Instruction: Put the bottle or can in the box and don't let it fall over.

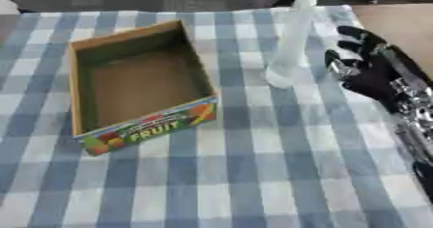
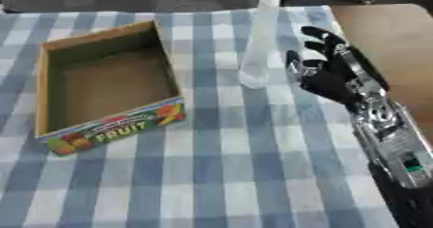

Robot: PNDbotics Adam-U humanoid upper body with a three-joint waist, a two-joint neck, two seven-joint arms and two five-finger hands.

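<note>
Right of the box, at about its 2 o'clock, a tall clear bottle (image 1: pixel 289 43) stands upright on the checked cloth.

Its base rests on the blue-and-white tablecloth (image 1: pixel 253 174), apart from the cardboard box (image 1: pixel 135 79), whose open top shows a bare brown floor and whose near wall carries fruit pictures and the word FRUIT. At the bottle's 3 o'clock, just beside it but not touching, the right hand (image 2: pixel 334 75) hovers with its fingers spread and relaxed, holding nothing, its black and silver forearm running off toward 5 o'clock. Only this one hand shows in either eye view.
</note>
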